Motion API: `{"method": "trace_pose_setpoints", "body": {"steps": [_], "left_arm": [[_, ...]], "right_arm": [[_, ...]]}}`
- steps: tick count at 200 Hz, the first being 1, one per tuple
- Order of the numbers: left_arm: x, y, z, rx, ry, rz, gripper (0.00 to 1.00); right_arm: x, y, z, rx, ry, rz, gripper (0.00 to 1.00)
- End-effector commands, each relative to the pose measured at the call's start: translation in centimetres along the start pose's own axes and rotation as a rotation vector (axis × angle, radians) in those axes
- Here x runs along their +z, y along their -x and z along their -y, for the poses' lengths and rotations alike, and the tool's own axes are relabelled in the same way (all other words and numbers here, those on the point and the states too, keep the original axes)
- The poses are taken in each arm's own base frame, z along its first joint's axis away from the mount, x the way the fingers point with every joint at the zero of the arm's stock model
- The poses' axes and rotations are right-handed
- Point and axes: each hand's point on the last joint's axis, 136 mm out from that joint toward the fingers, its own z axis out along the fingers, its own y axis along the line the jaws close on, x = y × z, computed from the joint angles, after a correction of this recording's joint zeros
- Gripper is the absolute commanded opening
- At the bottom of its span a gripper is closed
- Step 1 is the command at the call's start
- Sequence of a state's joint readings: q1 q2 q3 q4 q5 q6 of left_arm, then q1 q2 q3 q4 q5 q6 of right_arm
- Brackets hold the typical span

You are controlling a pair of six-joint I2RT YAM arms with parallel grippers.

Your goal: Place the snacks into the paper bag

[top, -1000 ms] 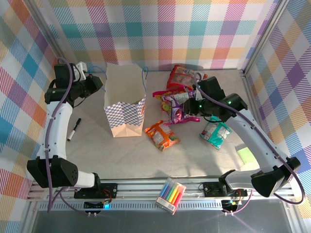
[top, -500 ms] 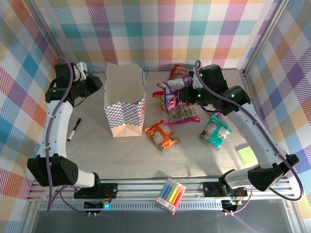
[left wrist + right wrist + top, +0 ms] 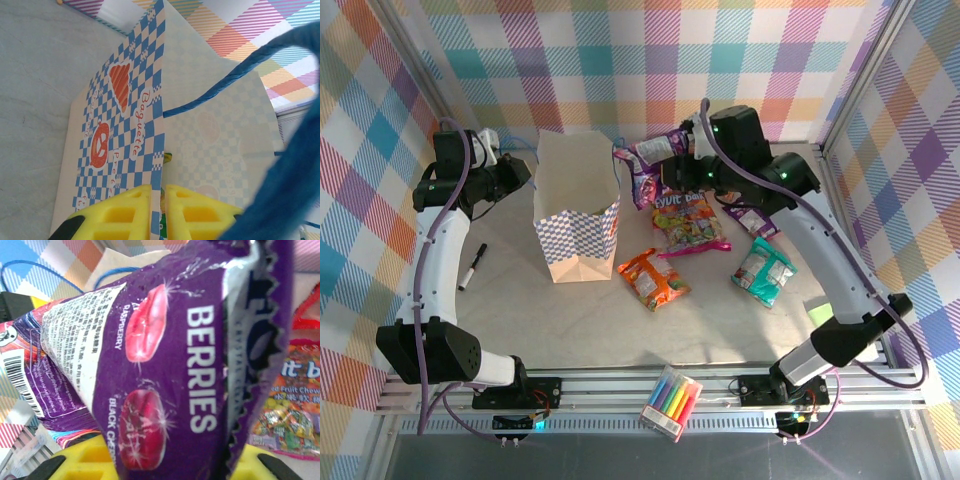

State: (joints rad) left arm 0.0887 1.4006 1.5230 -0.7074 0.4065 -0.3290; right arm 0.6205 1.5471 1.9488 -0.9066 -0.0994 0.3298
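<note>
—One packet is off the counter (image 3: 570,330), and that is as much as I can vouch for. The right jaws are clamped on one end of a purple berry candy packet (image 3: 165,365) (image 3: 655,160), which stands up crumpled above them.

—Where does it hang against the paper bag (image 3: 578,230)?

—Just right of the bag's open mouth, level with its top edge and apart from the paper. By my reading it is not yet over the opening.

—And the left jaws?

—Narrow, with nothing between the yellow fingers (image 3: 125,215). A blue cord handle (image 3: 225,82) loops past them. I judge they are waiting beside the bag, which stands open by itself.

—What is left to go in?

—All of it lies right of the bag. An orange packet (image 3: 655,278) is nearest its foot, a multicolour fruit chew packet (image 3: 688,222) lies beyond that, and a teal packet (image 3: 764,270) is farther right again. A corner of another packet (image 3: 756,218) peeks from under the right arm. Something green (image 3: 817,311) sits well right of the bag, half hidden by the elbow, and I cannot name it.

—Anything inside already?

—Probably. From above I make out tan inner walls, and the left wrist view shows bits of something green and yellow inside, but the bottom is out of sight.

—So, early days?

—I'd say so: at least three packets wait on the counter, likely more. The pack of coloured markers (image 3: 672,400) on the rail nearer than the bag and the black pen (image 3: 472,268) left of it are not snacks.
</note>
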Motion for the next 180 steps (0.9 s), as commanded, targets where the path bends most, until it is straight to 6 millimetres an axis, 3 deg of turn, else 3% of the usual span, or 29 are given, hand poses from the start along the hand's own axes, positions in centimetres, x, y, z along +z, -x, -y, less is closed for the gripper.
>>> {"method": "trace_pose_setpoints", "body": {"steps": [1,118,180], "left_arm": [[-0.6,0.7,0.0,0.003,0.010,0.010,0.16],[-0.7,0.9,0.2,0.011,0.005,0.007,0.16],[-0.4,0.9,0.1,0.009,0.004,0.004,0.16]], "right_arm": [[-0.5,1.7,-2.7,-0.078,0.079,0.047,0.28],[2.8,4.5,-9.3,-0.245,0.235,0.055,0.28],[4.9,5.2,-11.3,-0.281,0.317,0.083,0.28]]}}
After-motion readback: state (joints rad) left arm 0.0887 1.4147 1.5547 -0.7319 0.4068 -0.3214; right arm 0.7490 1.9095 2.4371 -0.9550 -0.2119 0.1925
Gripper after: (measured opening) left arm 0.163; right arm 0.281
